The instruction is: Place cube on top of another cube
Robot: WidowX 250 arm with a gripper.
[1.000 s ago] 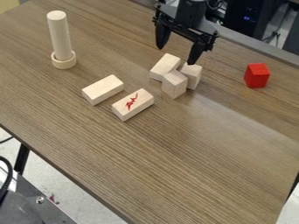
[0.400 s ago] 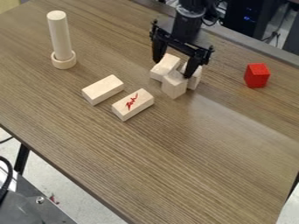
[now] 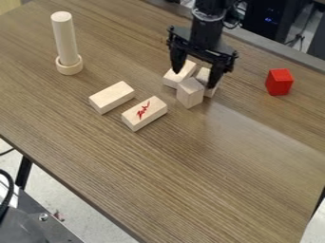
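Brown wood-grain table (image 3: 222,180). Above it, black two-finger gripper (image 3: 194,79), jaws wide apart, straddling 3-piece cluster. Pale wooden cylinder (image 3: 64,38), upright in pale wooden ring (image 3: 70,68). 2 pale oblong wooden blocks: plain one (image 3: 112,97), red-marked one (image 3: 145,113) just beside. Cluster: pale wooden rear block (image 3: 177,77), right block (image 3: 204,77), front cube-like block (image 3: 190,93). Red cube (image 3: 279,82) well apart, right of cluster, on table.

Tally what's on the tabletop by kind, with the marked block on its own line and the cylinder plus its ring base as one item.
Plain pale wooden blocks: 4
Pale block with red marking: 1
Red block: 1
Upright cylinder with ring base: 1
Total: 7
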